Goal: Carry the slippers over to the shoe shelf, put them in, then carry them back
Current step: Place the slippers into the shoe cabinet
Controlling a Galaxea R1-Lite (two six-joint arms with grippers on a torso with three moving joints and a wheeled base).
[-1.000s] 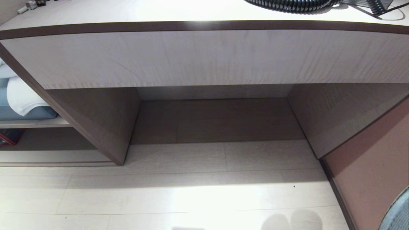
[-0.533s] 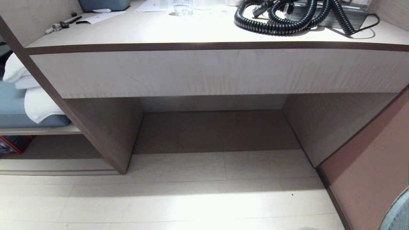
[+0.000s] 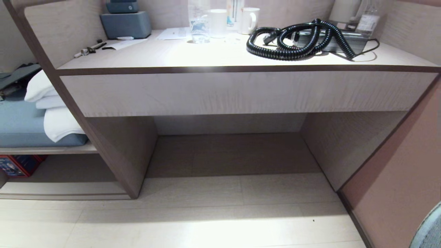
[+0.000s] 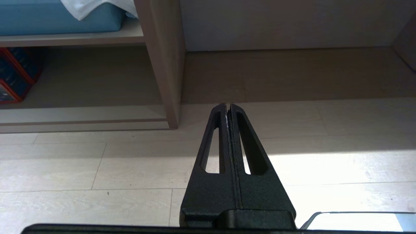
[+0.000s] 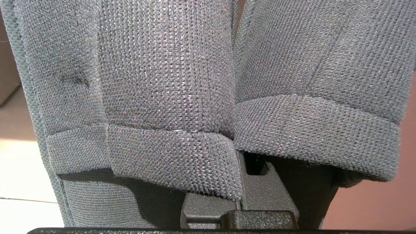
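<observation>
While the slippers point(image 5: 169, 97) hang pinched in the right gripper point(image 5: 239, 182), the shoe shelf point(image 3: 62, 172) at the bench's lower left holds none; placing and return remain. Left gripper point(image 4: 228, 107) pressed together, empty, above the floor

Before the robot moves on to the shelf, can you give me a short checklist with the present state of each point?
1. Slippers in the right gripper: ok, both hang from it.
2. Left gripper free: ok, shut on nothing.
3. Shoe shelf faced: not ok, it sits at the far left; the desk recess is ahead.
4. Shelf free of things: not ok, a red box stands at its left end.
5. Floor ahead free: ok.
</observation>
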